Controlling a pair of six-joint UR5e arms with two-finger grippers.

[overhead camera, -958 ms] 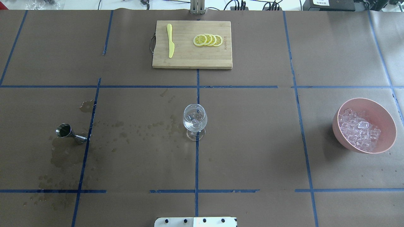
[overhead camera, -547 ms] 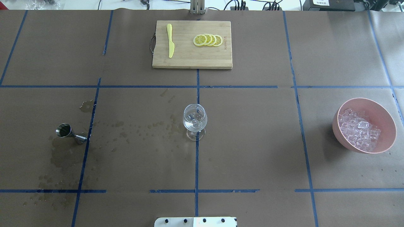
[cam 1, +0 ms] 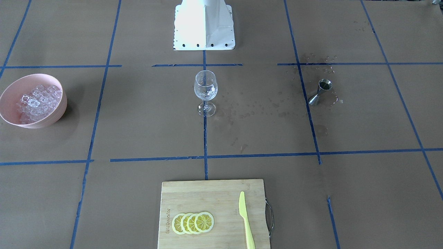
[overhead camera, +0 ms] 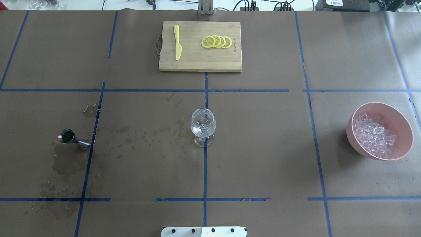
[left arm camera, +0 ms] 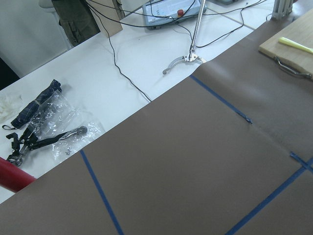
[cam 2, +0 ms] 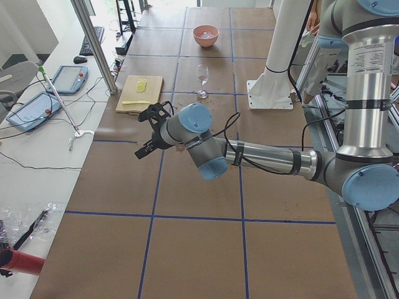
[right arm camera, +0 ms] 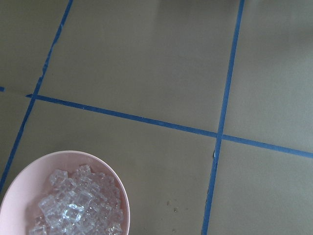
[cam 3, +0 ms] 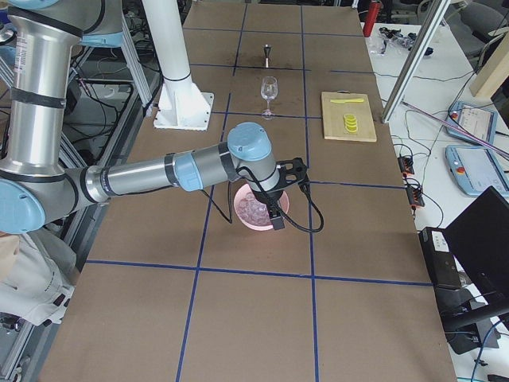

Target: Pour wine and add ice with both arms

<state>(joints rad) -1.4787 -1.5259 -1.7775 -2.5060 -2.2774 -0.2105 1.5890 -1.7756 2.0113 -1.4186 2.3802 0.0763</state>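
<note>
The black fingers of the left gripper [cam 2: 145, 148] and the right gripper [cam 3: 277, 216] are parted. The right gripper hangs over heaped clear ice cubes [overhead camera: 374, 137] in a round pink bowl [overhead camera: 403, 123]. A stemmed clear wine glass [overhead camera: 203, 122] stands mid-table, and a small steel jigger [overhead camera: 66, 136] stands among wet wine blotches [overhead camera: 67, 164] on the robot's left

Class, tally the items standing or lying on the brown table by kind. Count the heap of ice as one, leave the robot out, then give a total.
wine glass: 1
steel jigger: 1
pink bowl: 1
ice heap: 1
cutting board: 1
yellow knife: 1
lemon slices: 4
Total: 10
</note>
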